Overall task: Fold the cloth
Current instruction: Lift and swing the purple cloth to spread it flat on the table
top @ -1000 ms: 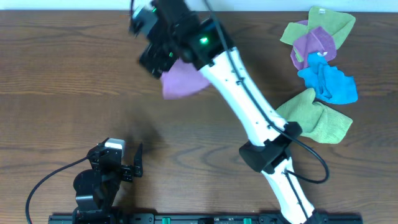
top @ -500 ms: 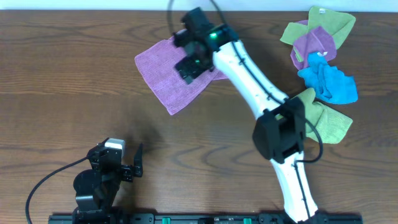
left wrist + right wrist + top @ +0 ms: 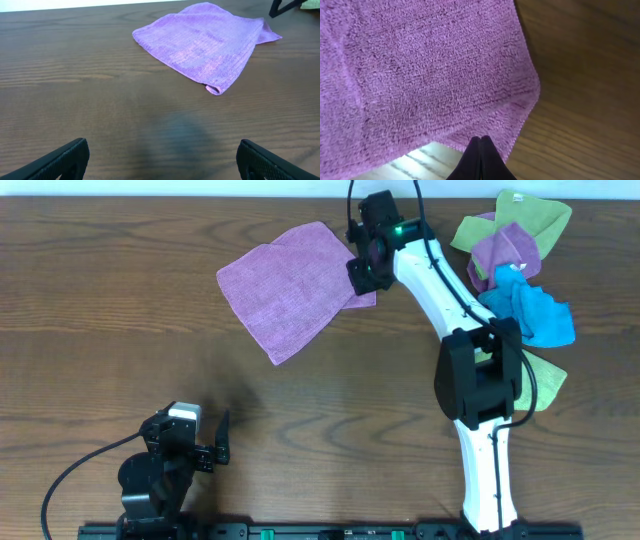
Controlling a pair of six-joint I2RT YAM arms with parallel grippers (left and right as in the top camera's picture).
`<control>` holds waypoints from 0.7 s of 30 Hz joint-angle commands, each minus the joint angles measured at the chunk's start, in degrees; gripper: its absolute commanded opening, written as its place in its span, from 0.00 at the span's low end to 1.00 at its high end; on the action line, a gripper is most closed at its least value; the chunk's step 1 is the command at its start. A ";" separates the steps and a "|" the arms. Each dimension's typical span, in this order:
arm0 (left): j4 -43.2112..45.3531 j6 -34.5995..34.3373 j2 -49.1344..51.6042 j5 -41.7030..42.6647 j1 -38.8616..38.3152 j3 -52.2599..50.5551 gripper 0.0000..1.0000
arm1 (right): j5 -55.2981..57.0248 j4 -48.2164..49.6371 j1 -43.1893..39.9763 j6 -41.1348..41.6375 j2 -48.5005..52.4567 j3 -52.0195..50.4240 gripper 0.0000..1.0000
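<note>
The purple cloth [image 3: 285, 280] lies spread on the wooden table [image 3: 120, 330] at the back middle, one flap folded over along its right side. My right gripper [image 3: 362, 275] hovers over the cloth's right corner, jaws shut. In the right wrist view the fingertips [image 3: 480, 139] meet tightly at the cloth's [image 3: 420, 65] hem with nothing showing between them, and the fabric lies flat. My left gripper [image 3: 222, 438] rests open near the front left edge. The left wrist view shows the cloth [image 3: 205, 42] well ahead of the wide-apart left gripper [image 3: 162, 160].
A heap of green, purple and blue cloths [image 3: 515, 270] sits at the back right. Another green cloth [image 3: 520, 375] lies under the right arm's elbow. The right arm reaches diagonally from the front edge to the back.
The right gripper swung rightward across the cloth to its right corner and closed its jaws. The cloth went from bunched beneath the gripper to lying spread out. The left arm stayed still.
</note>
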 commanded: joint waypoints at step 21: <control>0.07 -0.68 -0.44 -0.42 0.35 -1.14 0.95 | 7.37 13.75 0.13 1.31 -0.46 -14.10 0.01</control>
